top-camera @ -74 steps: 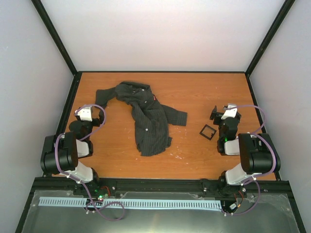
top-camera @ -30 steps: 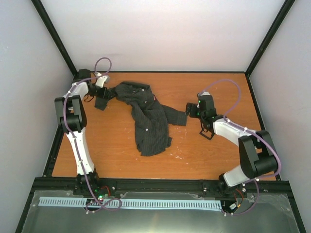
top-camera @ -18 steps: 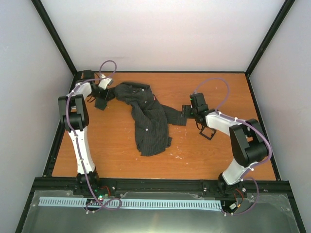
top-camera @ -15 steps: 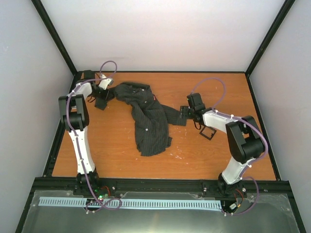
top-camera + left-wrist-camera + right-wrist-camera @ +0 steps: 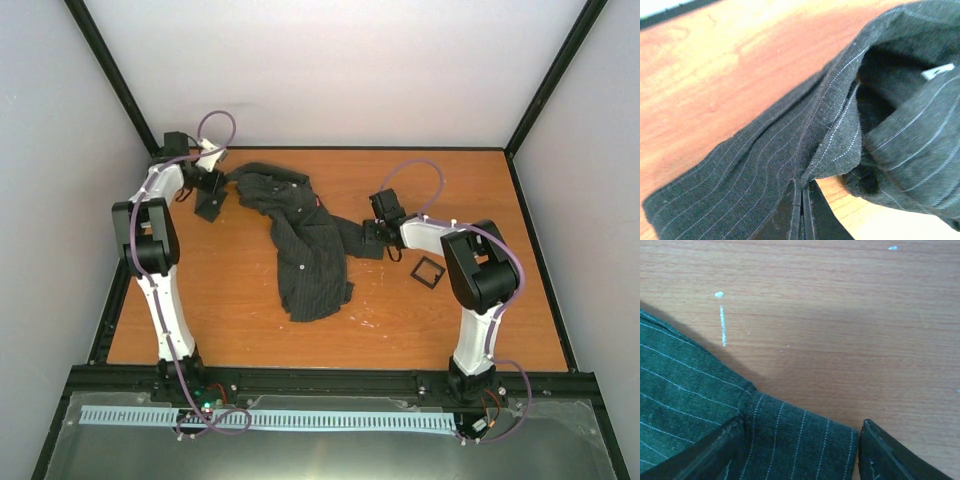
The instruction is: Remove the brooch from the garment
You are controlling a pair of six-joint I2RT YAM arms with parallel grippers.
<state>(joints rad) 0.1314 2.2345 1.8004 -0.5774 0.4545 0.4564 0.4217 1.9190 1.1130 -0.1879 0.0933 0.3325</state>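
Observation:
The garment (image 5: 310,250), a dark pinstriped shirt, lies crumpled across the middle of the table. A tiny reddish-brown speck (image 5: 320,205) on its upper part looks like the brooch, though it is too small to be sure. My left gripper (image 5: 210,197) at the far left is shut on the end of the left sleeve (image 5: 755,170), with the fabric pinched between the fingertips (image 5: 802,200). My right gripper (image 5: 375,238) is open and straddles the right sleeve's cuff (image 5: 800,440), one finger (image 5: 720,452) on each side.
A small black square tray (image 5: 427,271) lies on the wood just right of the right gripper. The black frame rail (image 5: 140,210) runs close behind the left gripper. Two white buttons (image 5: 303,267) show on the shirt front.
The left jaws have shut on the sleeve end and drawn it slightly back. The right gripper has moved left off the tray area onto the cuff, its jaws narrowing.

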